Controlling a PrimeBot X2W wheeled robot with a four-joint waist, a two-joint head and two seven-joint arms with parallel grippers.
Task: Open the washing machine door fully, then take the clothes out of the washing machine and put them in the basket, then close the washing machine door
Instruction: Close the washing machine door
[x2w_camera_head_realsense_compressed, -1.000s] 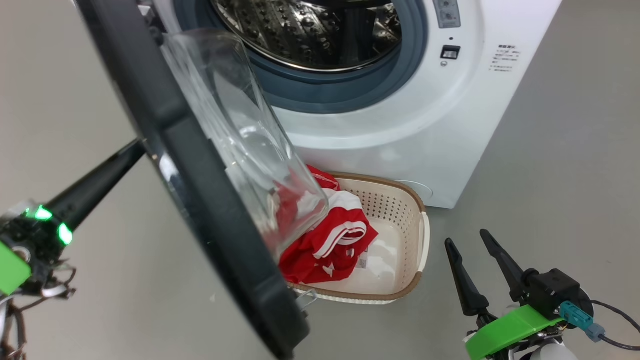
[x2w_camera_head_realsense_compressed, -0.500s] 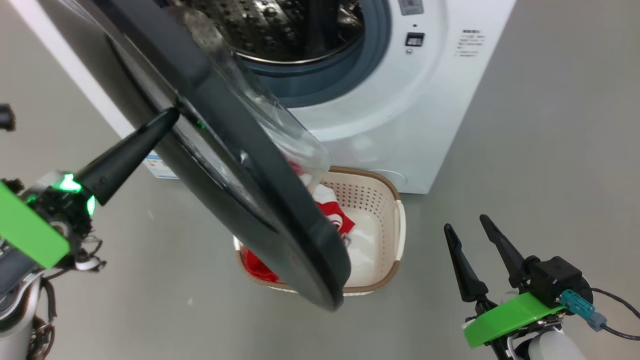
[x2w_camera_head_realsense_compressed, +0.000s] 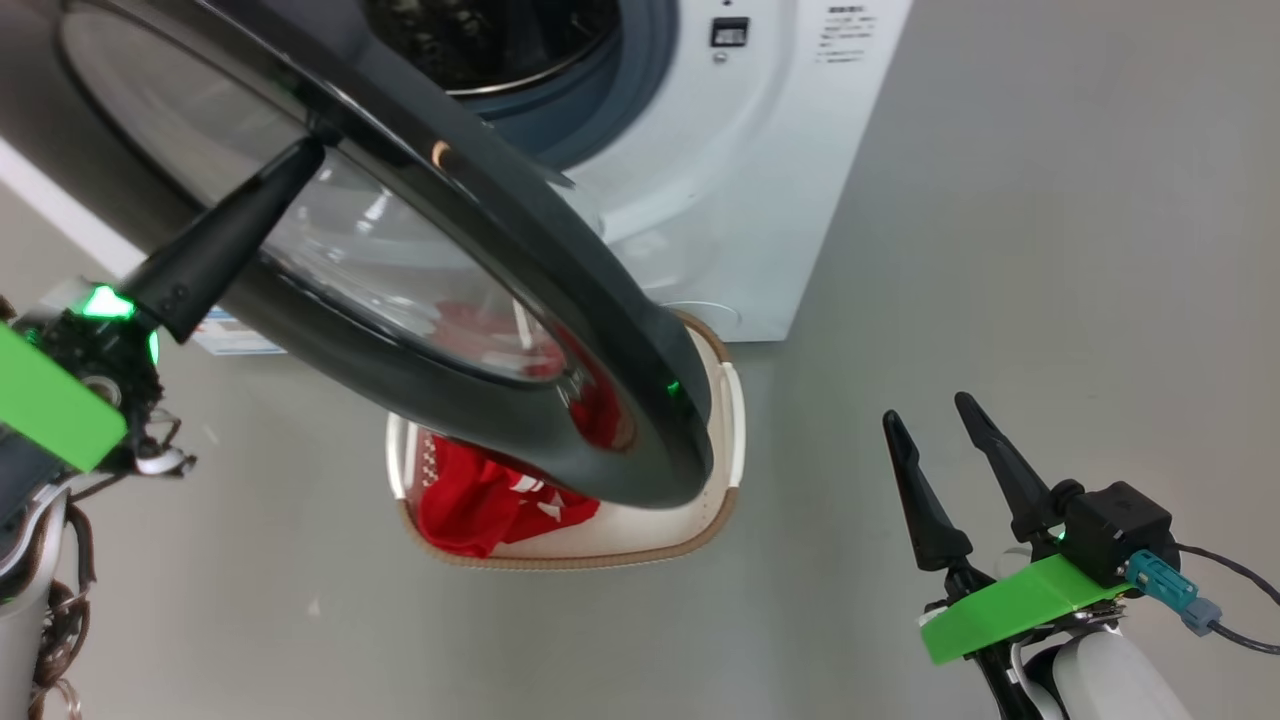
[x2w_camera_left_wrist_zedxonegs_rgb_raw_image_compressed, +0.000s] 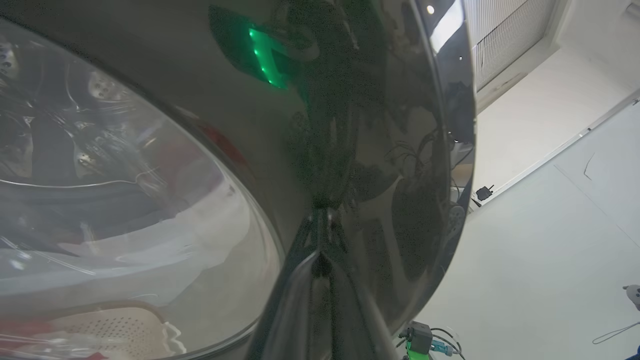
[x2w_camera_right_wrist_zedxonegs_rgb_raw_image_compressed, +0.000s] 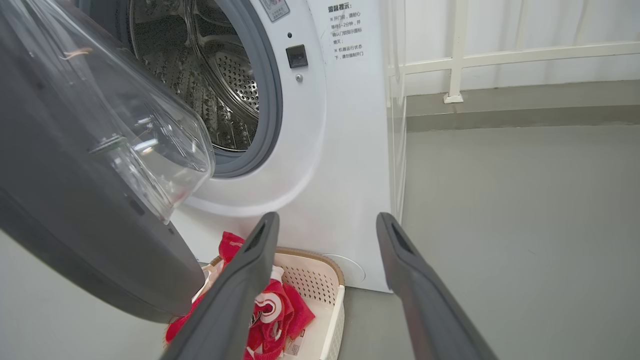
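The washing machine door (x2w_camera_head_realsense_compressed: 420, 290) now shows its glossy outer face to the head view, where a second ago it stood edge-on with the glass bowl bulging toward the basket. The head has turned too, but the door's angle to the washing machine (x2w_camera_head_realsense_compressed: 720, 200) has plainly changed, so it is swinging toward the opening.

The left gripper (x2w_camera_head_realsense_compressed: 303, 158) is pinched shut on nothing. Its joined tips press on the door's outer face, at the black rim just beside the window; the left wrist view shows them meeting their own reflection there. The right gripper (x2w_camera_head_realsense_compressed: 928, 412) hangs spread wide and empty over the floor (x2w_camera_head_realsense_compressed: 1050, 250), near and to the right, well apart from the machine.

The clothes (x2w_camera_head_realsense_compressed: 480, 505) lie in the basket (x2w_camera_head_realsense_compressed: 560, 560), which sits on the floor just in front of the washer, partly under the door. The drum (x2w_camera_right_wrist_zedxonegs_rgb_raw_image_compressed: 220, 85) looks empty in the right wrist view. Unloading therefore appears done and the closing step is under way. The door is well short of the gasket and needs more push.
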